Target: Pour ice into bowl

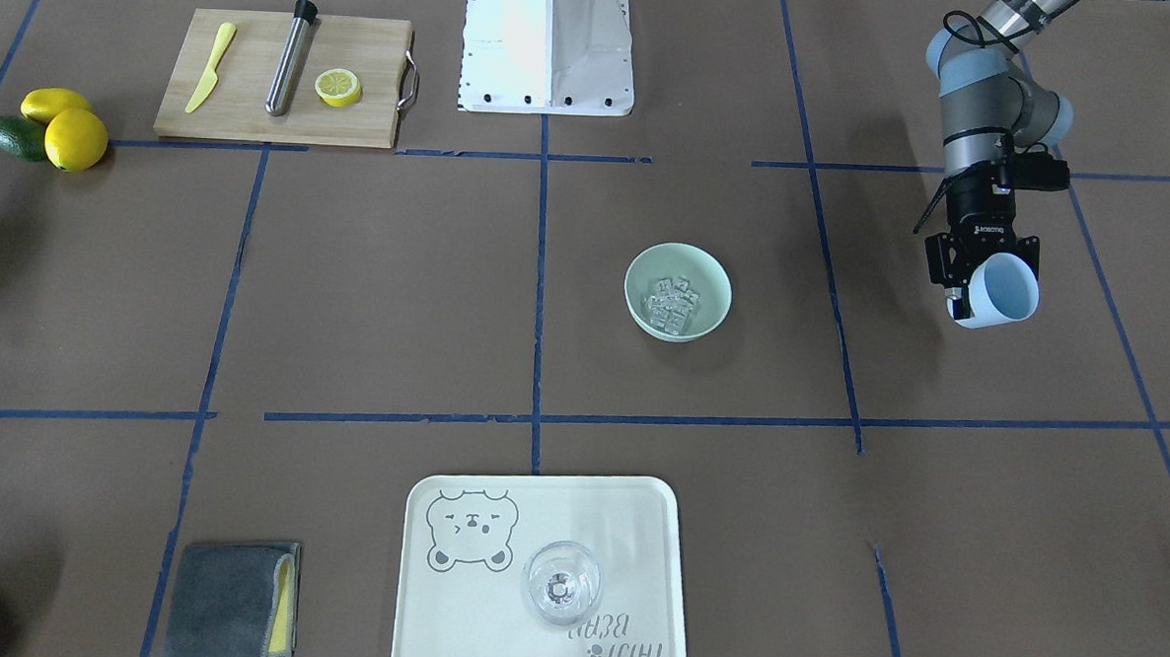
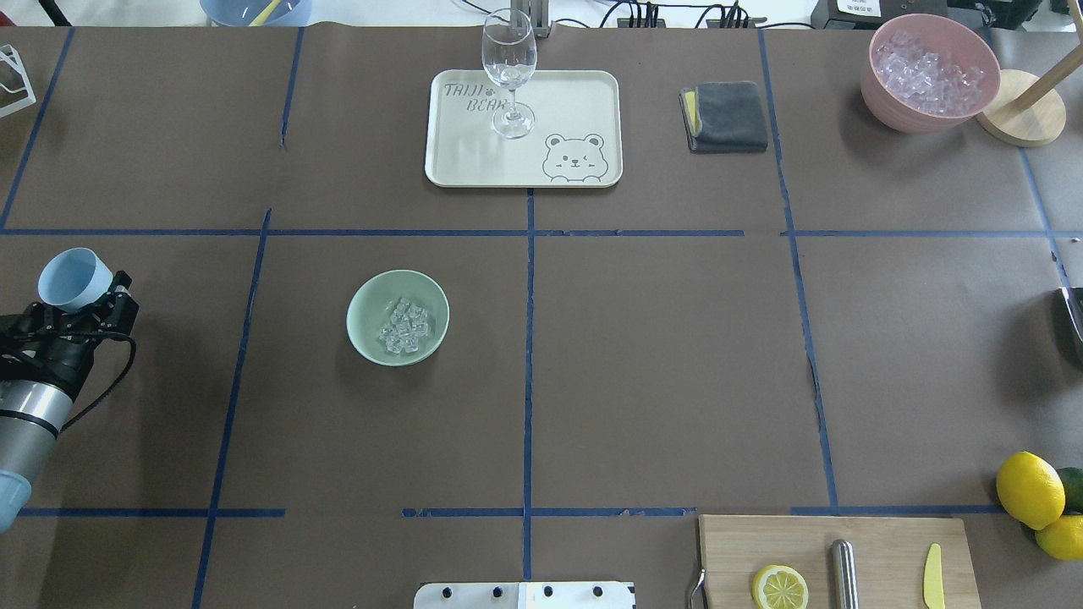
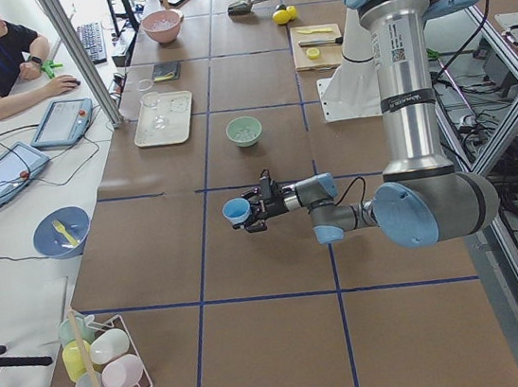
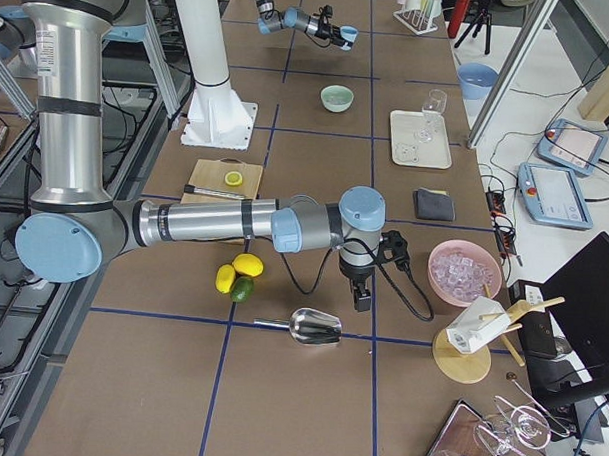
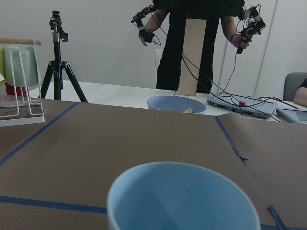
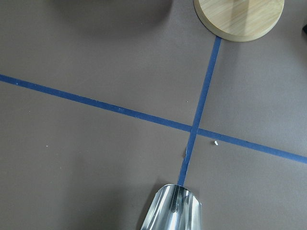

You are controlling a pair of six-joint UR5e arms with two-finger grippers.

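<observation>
The pale mint-green bowl (image 1: 677, 291) stands on the brown table left of the centre line in the overhead view (image 2: 398, 317). A small heap of clear ice cubes (image 1: 673, 303) lies inside it (image 2: 404, 326). My left gripper (image 1: 982, 287) is shut on a light blue cup (image 1: 1003, 292), held upright above the table well off to the side of the bowl (image 2: 74, 279). The cup's inside looks empty in the left wrist view (image 5: 182, 201). My right gripper (image 4: 360, 295) hovers far away over a metal scoop (image 6: 172, 208); I cannot tell whether it is open or shut.
A white tray (image 2: 584, 101) with a clear wine glass (image 2: 508, 72) stands at the far side, beside a grey cloth (image 2: 726, 117) and a pink container of ice (image 2: 929, 72). A cutting board (image 1: 280, 78) with a lemon half and lemons (image 1: 65, 128) lie near the base.
</observation>
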